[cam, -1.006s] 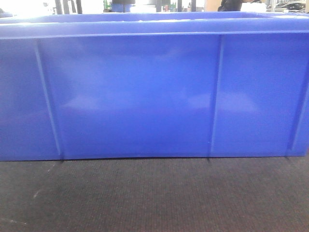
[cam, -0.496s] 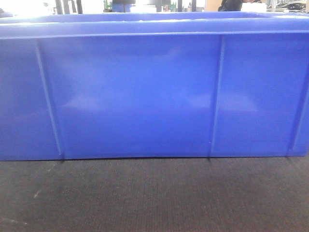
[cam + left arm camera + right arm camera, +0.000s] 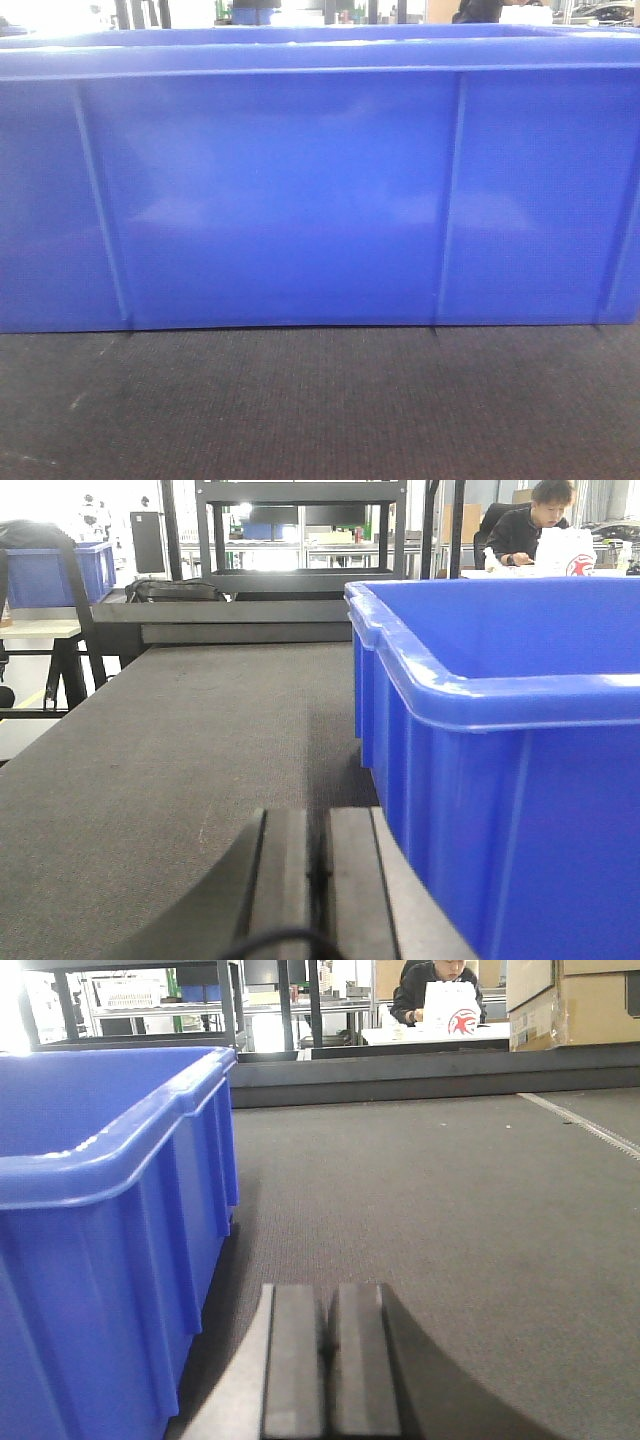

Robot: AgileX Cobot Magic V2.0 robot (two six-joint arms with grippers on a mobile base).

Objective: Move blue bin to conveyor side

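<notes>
In the front view the blue bin ran off both side edges, so its ends were cut away, and its interior lay hidden behind the near wall. Each wrist view caught only one end of it. The left end effector and the right end effector were cropped at the bottom edges. Background shelving was fairly sharp in the wrist views.
</notes>
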